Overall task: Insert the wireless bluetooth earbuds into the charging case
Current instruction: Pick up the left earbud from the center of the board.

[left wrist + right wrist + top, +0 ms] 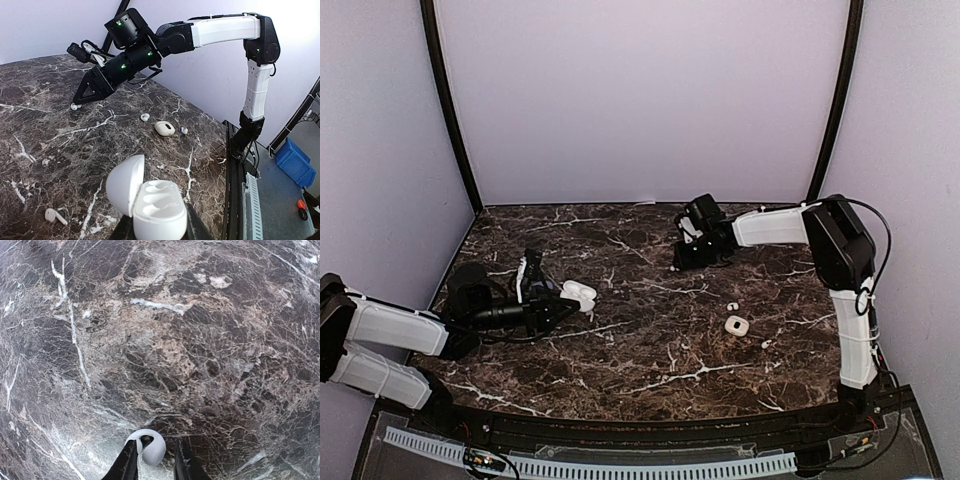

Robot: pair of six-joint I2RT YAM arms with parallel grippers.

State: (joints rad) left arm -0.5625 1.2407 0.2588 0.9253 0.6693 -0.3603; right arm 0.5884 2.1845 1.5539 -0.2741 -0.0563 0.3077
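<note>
Up on overhead cam: my left gripper (565, 298) clamped on open charging case (580, 293), left of centre. Right gripper (680, 264) nose-down at far side, well apart.

Left wrist cam: case wells empty, lid tipped back. Stemmed earbud (55, 216) near case; small closed case (164, 128) further off.

Right wrist cam: white earbud (149, 446) on marble table (175, 340), between fingertips (127, 465), touching one, gap to other. Jaws parted, not pinched yet, I reckon. Open case lies to its left, so carry goes that way.
</note>
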